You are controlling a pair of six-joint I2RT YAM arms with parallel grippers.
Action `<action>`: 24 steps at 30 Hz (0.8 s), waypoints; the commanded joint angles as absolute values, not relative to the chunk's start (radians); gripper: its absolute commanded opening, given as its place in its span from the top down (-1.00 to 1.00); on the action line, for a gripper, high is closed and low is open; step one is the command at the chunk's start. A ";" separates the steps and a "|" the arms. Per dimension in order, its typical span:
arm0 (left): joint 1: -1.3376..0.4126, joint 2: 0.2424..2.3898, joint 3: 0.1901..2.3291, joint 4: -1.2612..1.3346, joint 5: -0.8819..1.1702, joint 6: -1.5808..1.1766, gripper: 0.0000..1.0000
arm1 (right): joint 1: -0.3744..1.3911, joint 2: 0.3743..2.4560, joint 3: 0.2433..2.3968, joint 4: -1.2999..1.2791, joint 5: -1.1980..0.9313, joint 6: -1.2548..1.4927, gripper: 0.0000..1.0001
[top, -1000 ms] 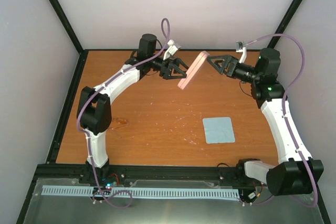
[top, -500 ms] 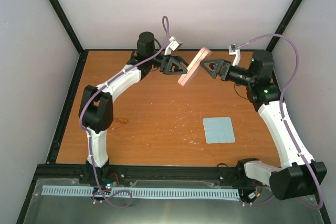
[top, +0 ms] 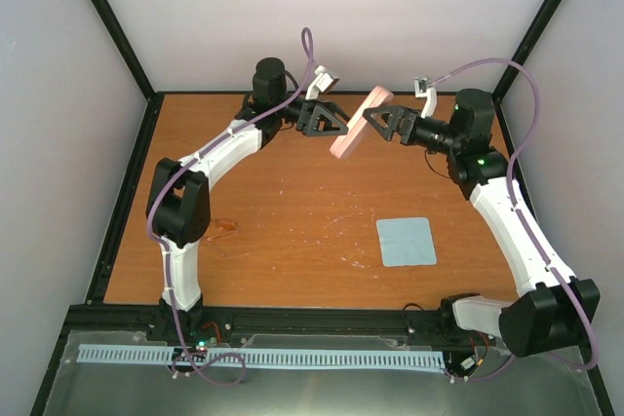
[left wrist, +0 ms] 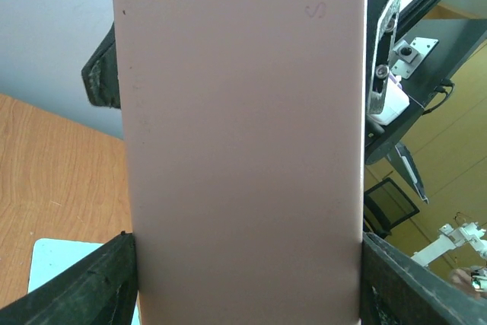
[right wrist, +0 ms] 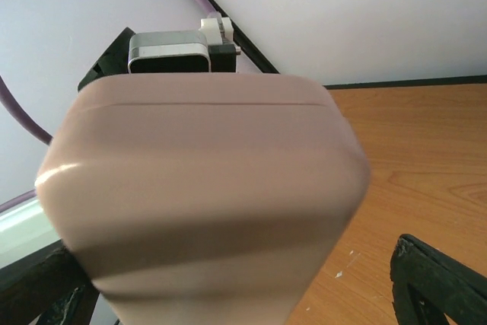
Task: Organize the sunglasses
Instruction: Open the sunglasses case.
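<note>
The left gripper [top: 338, 130] clamps the tilted pink case [top: 356, 129] aloft, and the right gripper [top: 374, 123] spreads wide at its upper end. The sunglasses [top: 223, 228] lie on the table [top: 292, 260], well down-left of the case and nearer the left arm [top: 210, 158]. In the left wrist view the case spans both fingers [left wrist: 91, 287]. In the right wrist view its end sits between parted fingers [right wrist: 437, 287].

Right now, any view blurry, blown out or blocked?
Top external: sharp, evenly lit, no glare. Left wrist: the pink case fills most of the frame, in focus, with embossed lettering visible at its top edge. Right wrist: the case is too close to the lens and looks soft, with a glare patch on its left edge; the table behind is sharper.
</note>
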State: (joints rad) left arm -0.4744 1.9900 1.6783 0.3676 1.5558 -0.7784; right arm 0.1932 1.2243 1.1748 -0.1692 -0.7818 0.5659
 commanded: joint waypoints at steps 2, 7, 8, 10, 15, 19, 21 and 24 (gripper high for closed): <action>-0.481 1.978 1.742 0.418 1.768 -0.795 0.38 | 0.222 1.249 1.191 -0.107 -0.825 0.568 -0.96; -0.483 1.982 1.747 0.430 1.775 -0.806 0.38 | 0.228 1.256 1.177 -0.072 -0.860 0.578 -0.49; -0.483 1.982 1.746 0.433 1.777 -0.808 0.38 | 0.228 1.257 1.176 -0.067 -0.866 0.580 -0.38; -0.483 1.983 1.750 0.438 1.778 -0.815 0.38 | 0.228 1.258 1.177 -0.056 -0.876 0.582 -0.22; -0.482 1.982 1.750 0.440 1.775 -0.817 0.15 | 0.229 1.257 1.182 -0.041 -0.896 0.591 -0.01; -0.479 1.983 1.743 0.432 1.754 -0.820 -0.41 | 0.228 1.246 1.185 -0.047 -0.904 0.593 0.12; -0.472 1.985 1.739 0.424 1.740 -0.819 -0.92 | 0.229 1.240 1.189 -0.059 -0.902 0.589 0.14; -0.466 1.985 1.740 0.421 1.730 -0.816 -0.99 | 0.229 1.230 1.193 -0.096 -0.881 0.574 0.15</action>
State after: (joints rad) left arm -0.4721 1.9900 1.6970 0.4046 1.5604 -0.8097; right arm 0.2207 1.2503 1.1751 -0.0849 -0.8726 0.5907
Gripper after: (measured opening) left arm 0.985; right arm 0.682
